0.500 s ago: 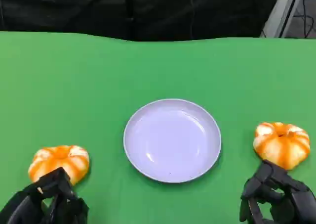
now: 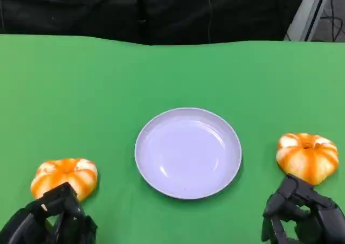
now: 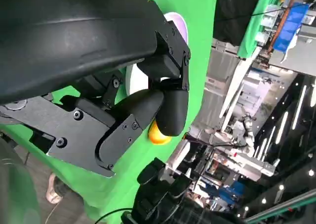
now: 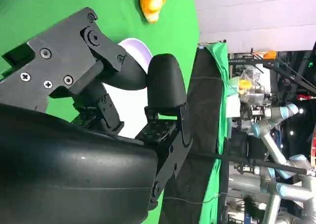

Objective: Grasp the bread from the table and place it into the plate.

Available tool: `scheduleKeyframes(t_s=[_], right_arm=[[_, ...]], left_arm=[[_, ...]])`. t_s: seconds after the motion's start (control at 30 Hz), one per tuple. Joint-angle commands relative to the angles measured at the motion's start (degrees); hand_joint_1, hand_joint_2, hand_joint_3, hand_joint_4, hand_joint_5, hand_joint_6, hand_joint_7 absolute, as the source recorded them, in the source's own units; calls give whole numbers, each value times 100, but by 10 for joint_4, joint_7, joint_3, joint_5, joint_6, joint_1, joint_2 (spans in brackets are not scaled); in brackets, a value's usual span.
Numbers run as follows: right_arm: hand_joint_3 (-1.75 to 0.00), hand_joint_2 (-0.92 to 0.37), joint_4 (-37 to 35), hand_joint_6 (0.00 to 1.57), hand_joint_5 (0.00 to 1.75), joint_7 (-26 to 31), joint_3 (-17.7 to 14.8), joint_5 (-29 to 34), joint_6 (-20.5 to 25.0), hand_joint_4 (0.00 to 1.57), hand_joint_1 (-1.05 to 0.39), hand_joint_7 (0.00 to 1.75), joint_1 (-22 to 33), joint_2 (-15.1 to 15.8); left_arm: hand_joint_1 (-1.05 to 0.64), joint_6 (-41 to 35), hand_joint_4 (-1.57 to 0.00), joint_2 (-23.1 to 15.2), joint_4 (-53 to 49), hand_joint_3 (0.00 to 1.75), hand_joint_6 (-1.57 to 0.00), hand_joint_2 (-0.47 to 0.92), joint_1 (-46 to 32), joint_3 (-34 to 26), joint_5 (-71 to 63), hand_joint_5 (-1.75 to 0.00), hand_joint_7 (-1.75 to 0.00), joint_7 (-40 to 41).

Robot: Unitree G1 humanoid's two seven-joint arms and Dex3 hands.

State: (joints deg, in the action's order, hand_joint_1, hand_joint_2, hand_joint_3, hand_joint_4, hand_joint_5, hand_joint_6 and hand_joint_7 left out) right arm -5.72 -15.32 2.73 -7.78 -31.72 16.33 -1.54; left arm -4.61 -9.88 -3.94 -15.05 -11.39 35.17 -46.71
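Where table shows green, bread orange, white-striped, perhaps pumpkin-shaped

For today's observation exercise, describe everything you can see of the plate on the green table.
The plate is round, pale lavender-white and shallow, with a raised rim and a smooth, slightly glossy surface that looks like plastic or glazed ceramic. It lies flat and upright near the middle of the green table, with nothing in it. One bread sits apart to its left and another bread apart to its right; neither touches it. No hand touches it either.
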Motion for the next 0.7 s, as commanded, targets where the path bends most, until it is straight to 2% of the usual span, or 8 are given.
scheduleKeyframes(t_s=[0.03, 0.1, 0.27, 0.3, 0.37, 0.4, 0.47, 0.7], right_arm=[[-130, -50, 6, 73, 175, 1, -6, -4, 2, 82, -16, 161, 5, 9], [-130, -50, 6, 73, 175, 0, -6, -5, 2, 82, -16, 161, 5, 9], [-130, -50, 3, 72, 175, 0, -4, -2, -4, 81, -16, 161, 4, 7], [-130, -50, 4, 72, 175, 0, -3, -3, -3, 81, -16, 161, 4, 7], [-129, -50, 9, 72, 175, 2, -3, -3, 1, 81, -16, 161, 5, 7], [-129, -50, 9, 72, 175, 2, -3, -4, 2, 81, -16, 161, 5, 6], [-128, -50, 9, 72, 175, 2, -3, -4, 1, 81, -16, 161, 5, 6], [-129, -50, 13, 73, 175, 1, -5, -7, 7, 81, -16, 160, 8, 7]], left_arm=[[-14, 21, -90, 1, 4, 95, -76, 68, -1, -2, -15, -175, -174, 8], [-13, 30, -89, 4, 4, 95, -76, 68, -2, -2, -22, -175, -173, 8], [-12, 230, -79, 31, -10, 118, -79, 51, -7, 0, -138, -161, -136, 55], [-12, 343, -79, 35, -23, 119, -79, 50, -4, -13, -222, -161, -135, 100], [-38, 504, -54, 34, -36, 50, -75, 82, -2, -38, -380, -83, -50, 189], [-43, 550, -53, 28, -33, 39, -79, 87, -1, -53, -455, -63, -28, 234], [-53, 577, -43, 18, -32, 28, -69, 91, 1, -64, -522, -32, -6, 283], [-79, 505, -20, -57, 28, 31, -41, 92, 20, -79, -842, -7, 0, 511]])
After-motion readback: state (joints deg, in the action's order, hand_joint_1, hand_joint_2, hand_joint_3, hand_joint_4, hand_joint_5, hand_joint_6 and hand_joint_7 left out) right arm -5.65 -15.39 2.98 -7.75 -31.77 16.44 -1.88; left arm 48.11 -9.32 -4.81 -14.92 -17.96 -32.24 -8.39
